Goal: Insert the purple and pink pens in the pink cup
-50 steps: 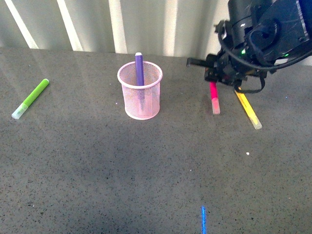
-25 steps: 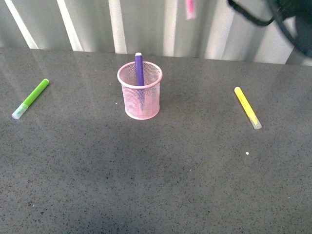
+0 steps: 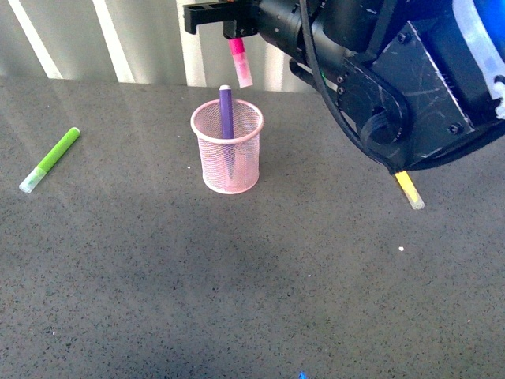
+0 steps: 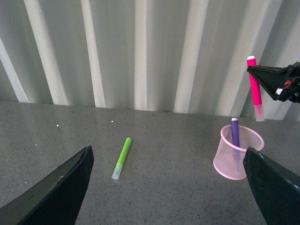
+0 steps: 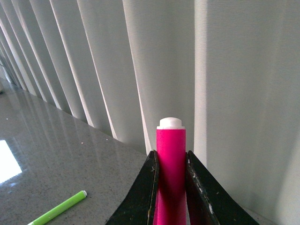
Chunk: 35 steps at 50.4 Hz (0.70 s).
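Left pincer [image 4: 167, 151]: wide apart and holding nothing, above the surface [image 3: 237, 276]. Both dark fingers [image 4: 56, 187] show at the edges of my left wrist view.

Green pen [image 3: 50, 160]: lying flat on the surface, ahead of my left pincer and far to the left of my right one. Its pale cap points toward me.

Pink cup [image 3: 228, 158]: standing upright on the surface, below my right pincer and apart from it.

Purple pen [image 3: 226, 112]: standing inside the pink cup and leaning on the far rim, its top poking above the rim. It sits under my right pincer and does not touch it.

Pink pen [image 3: 239, 61]: clamped near its upper end, hanging almost upright with the pale cap down. The cap hangs above the cup's rim and clear of it. I cannot tell whether it is straight over the mouth.

Right pincer [image 3: 234, 28]: closed tight on the pink pen's barrel, up in the air against the pleated white backdrop [image 3: 142, 39].

Yellow pen [image 3: 410, 190]: flat on the surface, well to the right of my right pincer and below it. My right arm [image 3: 394, 87] hides its far end.
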{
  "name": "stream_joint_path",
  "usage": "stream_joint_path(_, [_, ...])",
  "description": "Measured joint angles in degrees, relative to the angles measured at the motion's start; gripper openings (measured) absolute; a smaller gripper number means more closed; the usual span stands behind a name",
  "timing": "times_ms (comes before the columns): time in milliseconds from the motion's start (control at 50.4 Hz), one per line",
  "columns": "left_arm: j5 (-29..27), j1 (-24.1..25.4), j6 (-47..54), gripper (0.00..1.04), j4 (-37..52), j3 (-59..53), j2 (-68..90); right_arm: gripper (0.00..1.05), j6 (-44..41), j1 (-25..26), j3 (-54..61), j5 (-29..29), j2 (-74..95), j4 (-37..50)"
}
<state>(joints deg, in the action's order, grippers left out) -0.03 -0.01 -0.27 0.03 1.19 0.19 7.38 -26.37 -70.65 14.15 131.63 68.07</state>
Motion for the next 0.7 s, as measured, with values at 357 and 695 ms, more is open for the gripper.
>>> stream_joint_path(357, [0.0,0.0,0.0,0.98,0.0,0.0,0.0,0.11,1.9,-1.5,-1.1,0.1,2.7,0.4])
stream_joint_path(695, [0.0,0.0,0.0,0.98,0.0,0.0,0.0,0.11,3.0,0.1,0.7,0.4,3.9,2.1])
